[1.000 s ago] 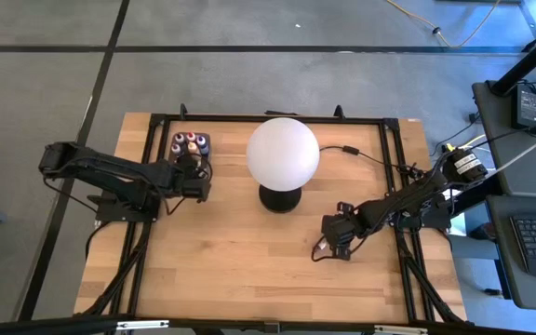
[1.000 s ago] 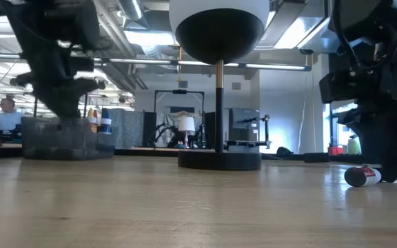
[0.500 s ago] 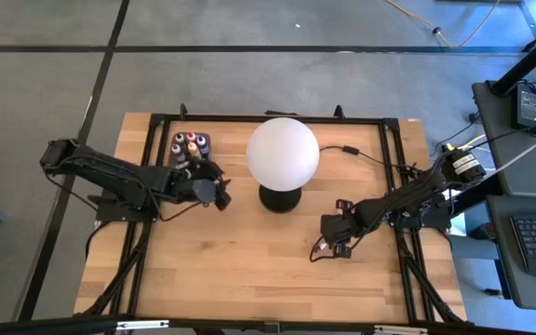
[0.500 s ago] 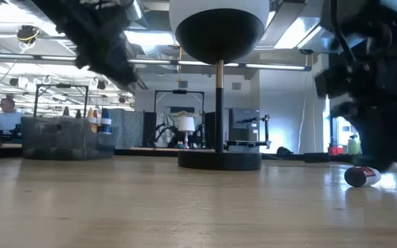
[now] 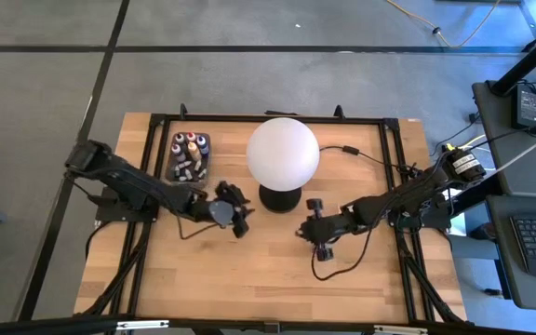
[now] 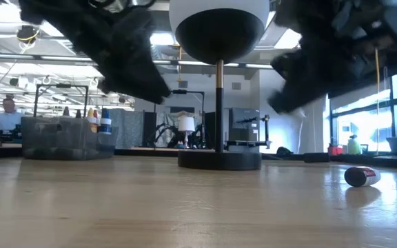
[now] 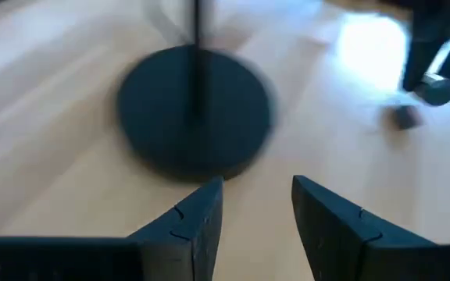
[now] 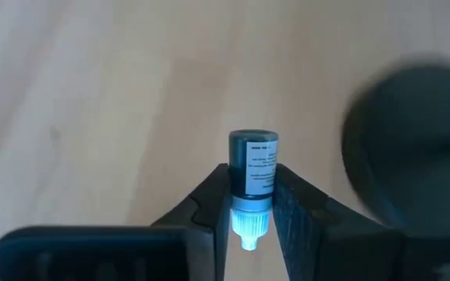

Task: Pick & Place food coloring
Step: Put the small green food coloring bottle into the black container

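Note:
My right gripper (image 5: 307, 228) is shut on a small dark dropper bottle (image 8: 251, 168) with a white label and a pale cap, in the air near the lamp base (image 5: 282, 197). My left gripper (image 5: 240, 209) is open and empty, above the table just left of that base; its wrist view (image 7: 256, 218) looks at the base (image 7: 195, 109). A red-labelled bottle (image 6: 361, 176) lies on its side on the table at the right. Several more bottles stand in the dark tray (image 5: 190, 154) at the far left. My right gripper pinches the dark bottle between its two fingers, on the bottle's two sides at its cap end (image 8: 250, 204). The bottle lies along the fingers, its cap (image 8: 247, 228) toward the wrist and its bottom sticking out past the fingertips. It is lifted clear of the table.
A big white globe lamp (image 5: 283, 152) on a thin post stands at the table's middle, between the two grippers. Its cord (image 5: 347, 149) runs toward the far right. A black cable loop (image 5: 328, 265) hangs by the right arm. Bare wood lies along the near edge.
My left gripper has left the tray and gone toward the table's right and near side, up to the lamp base. My right gripper has risen from the table and gone left toward the lamp base. The red-labelled bottle has stayed lying on the table.

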{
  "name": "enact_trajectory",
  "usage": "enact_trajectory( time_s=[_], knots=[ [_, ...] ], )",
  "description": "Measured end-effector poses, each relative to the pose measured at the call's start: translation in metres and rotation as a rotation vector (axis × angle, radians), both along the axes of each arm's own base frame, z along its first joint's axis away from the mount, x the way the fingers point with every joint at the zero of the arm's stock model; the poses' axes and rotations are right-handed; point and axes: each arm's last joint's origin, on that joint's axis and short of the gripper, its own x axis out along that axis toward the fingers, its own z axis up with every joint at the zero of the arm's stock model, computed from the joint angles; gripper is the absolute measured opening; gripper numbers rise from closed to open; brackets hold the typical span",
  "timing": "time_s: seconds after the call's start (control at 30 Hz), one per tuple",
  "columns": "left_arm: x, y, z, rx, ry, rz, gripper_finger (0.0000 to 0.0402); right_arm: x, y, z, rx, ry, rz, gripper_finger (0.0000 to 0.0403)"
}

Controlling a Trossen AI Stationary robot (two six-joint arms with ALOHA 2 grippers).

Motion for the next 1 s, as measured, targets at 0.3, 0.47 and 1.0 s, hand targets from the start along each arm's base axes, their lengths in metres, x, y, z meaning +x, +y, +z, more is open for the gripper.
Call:
enact_trajectory(
  time_s=[0.3, 0.47, 1.0],
  knots=[
    [0.042, -0.029, -0.034, 0.392, -0.079, -0.489, 0.0141, 0.015, -0.005, 0.011, 0.136, -0.117, 0.145, 0.0086],
    [0.060, -0.040, -0.029, 0.620, -0.077, -0.502, 0.0141, 0.018, -0.013, 0.012, 0.171, -0.124, 0.085, 0.0087],
    [0.083, -0.049, -0.025, 0.864, -0.026, -0.614, 0.0141, 0.021, -0.022, 0.012, 0.227, -0.115, 0.056, 0.0087]
  ],
)
